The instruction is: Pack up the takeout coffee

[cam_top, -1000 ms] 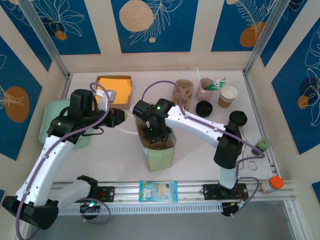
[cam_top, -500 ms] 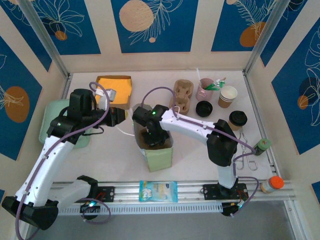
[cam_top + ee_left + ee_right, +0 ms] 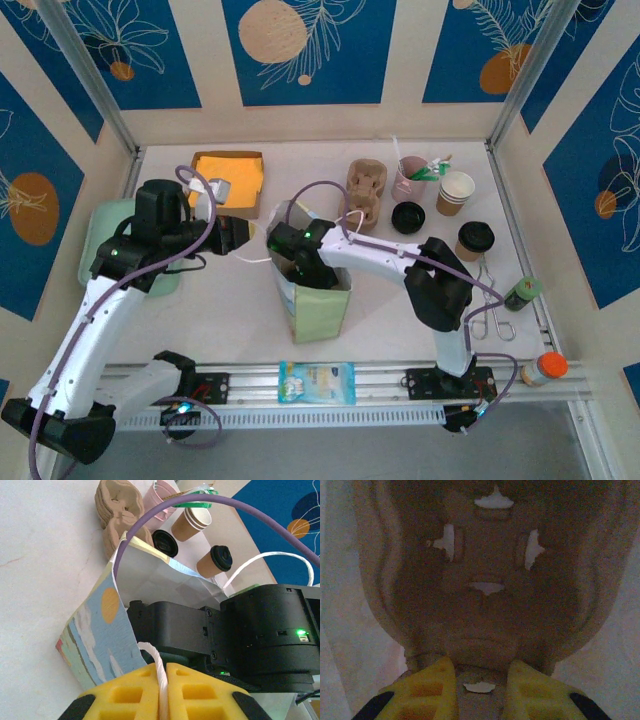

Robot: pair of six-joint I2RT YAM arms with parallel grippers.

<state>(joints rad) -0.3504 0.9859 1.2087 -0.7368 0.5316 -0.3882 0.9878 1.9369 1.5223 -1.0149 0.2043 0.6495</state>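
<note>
The left gripper is pinched together on the white handle of the bag, which stands upright on the worktop just ahead of it. The right gripper is down inside the bag, its fingers clamped on the narrow middle of a pulp carrier, between its two cup wells. The coffee stands upright, lid on, outside the bag. It is well off to the right gripper's right, and beyond the bag from the left gripper, clear of both.
</note>
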